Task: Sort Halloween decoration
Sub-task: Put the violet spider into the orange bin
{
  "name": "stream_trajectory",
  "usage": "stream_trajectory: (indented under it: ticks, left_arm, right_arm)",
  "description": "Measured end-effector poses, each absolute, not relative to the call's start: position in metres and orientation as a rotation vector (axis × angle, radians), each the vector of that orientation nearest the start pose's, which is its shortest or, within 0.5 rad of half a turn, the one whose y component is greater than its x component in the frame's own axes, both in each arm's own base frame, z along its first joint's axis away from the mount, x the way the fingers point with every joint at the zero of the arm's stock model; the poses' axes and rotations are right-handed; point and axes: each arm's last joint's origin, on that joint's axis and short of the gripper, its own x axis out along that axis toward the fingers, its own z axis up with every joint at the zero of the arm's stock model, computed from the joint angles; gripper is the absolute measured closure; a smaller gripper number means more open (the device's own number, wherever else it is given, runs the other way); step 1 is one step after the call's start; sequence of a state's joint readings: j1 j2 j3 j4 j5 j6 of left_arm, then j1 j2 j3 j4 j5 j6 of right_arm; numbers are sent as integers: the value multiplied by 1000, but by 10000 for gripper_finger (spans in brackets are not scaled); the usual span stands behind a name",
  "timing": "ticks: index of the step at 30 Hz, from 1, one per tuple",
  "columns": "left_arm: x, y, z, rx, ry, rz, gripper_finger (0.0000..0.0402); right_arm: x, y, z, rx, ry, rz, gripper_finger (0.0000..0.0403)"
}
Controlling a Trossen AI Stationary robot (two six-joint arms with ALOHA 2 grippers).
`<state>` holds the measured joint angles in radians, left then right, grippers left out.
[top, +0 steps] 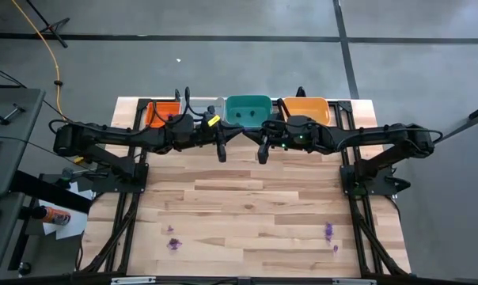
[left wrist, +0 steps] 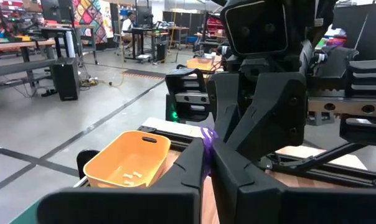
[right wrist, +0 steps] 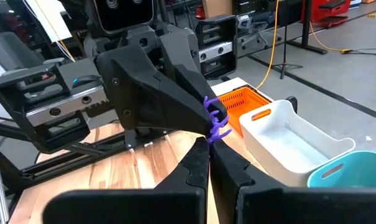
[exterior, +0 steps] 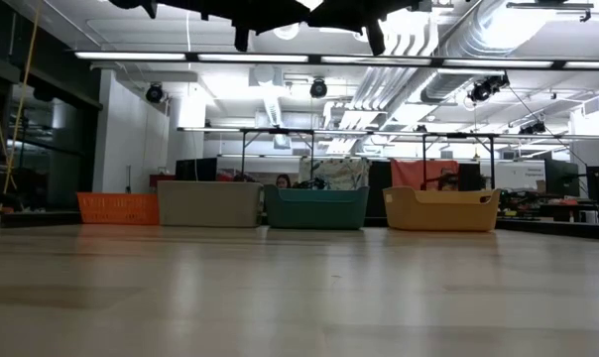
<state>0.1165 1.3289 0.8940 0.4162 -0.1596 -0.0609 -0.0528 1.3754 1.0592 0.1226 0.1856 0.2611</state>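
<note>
Both arms reach in from the sides and meet above the table's far middle, in front of the trays. My left gripper (top: 221, 155) (left wrist: 206, 152) is shut on a small purple trinket (left wrist: 206, 134). My right gripper (top: 263, 155) (right wrist: 208, 140) is shut on the same purple, spidery trinket (right wrist: 216, 119). The two grippers face each other, their fingertips meeting at the same trinket, high over the table. More purple trinkets lie on the wood near the near edge, at left (top: 173, 244) and at right (top: 328, 229). My left gripper pinches the purple trinket from one side between its two fingertips. The trinket sticks out past the tips, lifted clear of the table. My right gripper pinches the same spidery trinket from the other side between its two fingertips. Its legs spread out beyond the tips, and it is lifted clear.
Several trays stand in a row along the far edge: red-orange (top: 161, 112), grey-white (top: 203, 109), teal (top: 248, 111) and orange (top: 305, 109). The orange tray (left wrist: 129, 163) holds a few pale bits. Bare wood (top: 247, 206) lies between the grippers and the near-edge trinkets.
</note>
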Motion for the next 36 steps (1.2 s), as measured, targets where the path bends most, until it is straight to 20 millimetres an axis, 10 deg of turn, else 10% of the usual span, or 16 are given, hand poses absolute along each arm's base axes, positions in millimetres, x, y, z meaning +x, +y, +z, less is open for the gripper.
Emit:
stream_trajectory:
  ticks: [11,17,28,36]
  left_arm:
    - [285,45,308,-46,118,339,401]
    - [241,51,319,-34,266,534,401]
    - [150,71,296,-356,588,1199,401]
    - [140,116,250,-547,844,1354,401]
  right_arm:
    - [304,-27,330,243,168,-344,271]
    - [280,-29,335,211,274,-416,182]
    - [263,-31,328,265,381,-552,169]
    - [264,-40,327,253,368,-641,169]
